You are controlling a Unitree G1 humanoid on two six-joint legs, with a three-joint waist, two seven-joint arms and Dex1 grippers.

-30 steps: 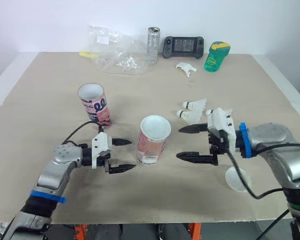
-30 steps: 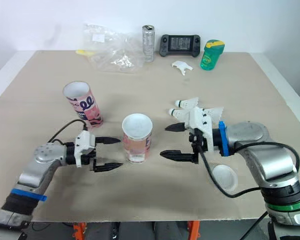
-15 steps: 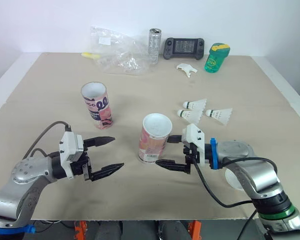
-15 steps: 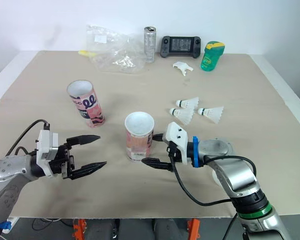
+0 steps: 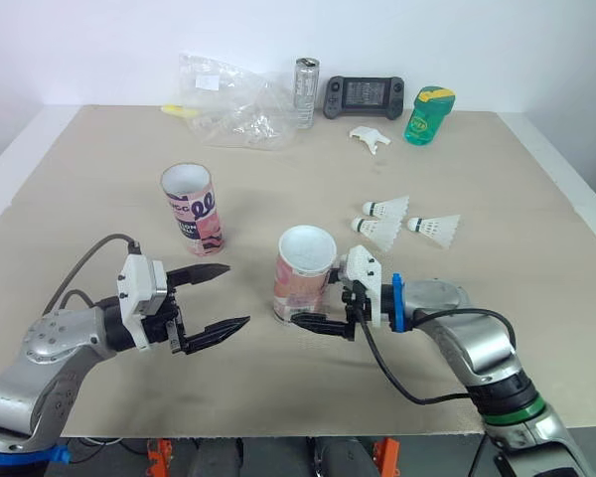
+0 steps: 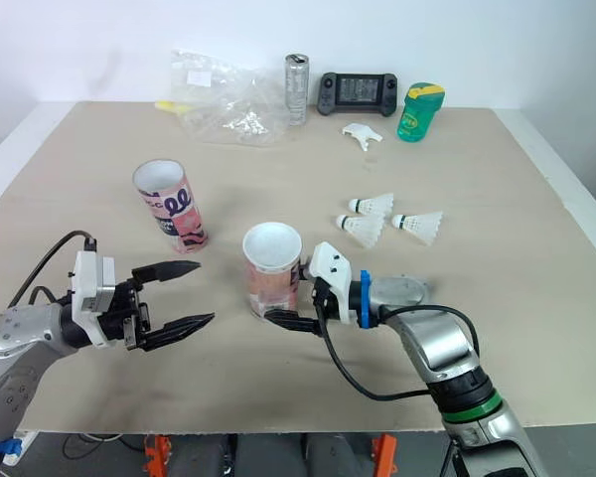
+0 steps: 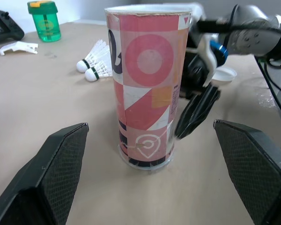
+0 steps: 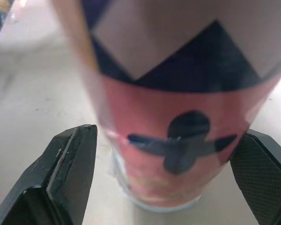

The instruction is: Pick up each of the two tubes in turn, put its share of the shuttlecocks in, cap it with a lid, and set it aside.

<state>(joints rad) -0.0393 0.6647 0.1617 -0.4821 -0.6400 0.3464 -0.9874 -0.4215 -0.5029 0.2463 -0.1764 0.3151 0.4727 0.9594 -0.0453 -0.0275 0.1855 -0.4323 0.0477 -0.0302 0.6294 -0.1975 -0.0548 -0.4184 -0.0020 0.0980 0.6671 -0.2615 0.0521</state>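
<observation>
Right gripper (image 8: pixel 166 145) reaches in low, jaws spread either side of the near tube (image 5: pixel 303 273); left gripper (image 5: pixel 236 294) level, left of that tube, jaws apart; tube upright, top closed.

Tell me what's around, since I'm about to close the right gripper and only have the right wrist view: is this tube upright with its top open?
Observer: No, the near tube stands upright, but its top is closed; the open right gripper straddles it.
Operator: Where's the left gripper?
Observer: The left gripper is open, on the tube's far side, apart from it.
Operator: And the shuttlecocks?
Observer: Three shuttlecocks lie on the table beyond your arm.
</observation>
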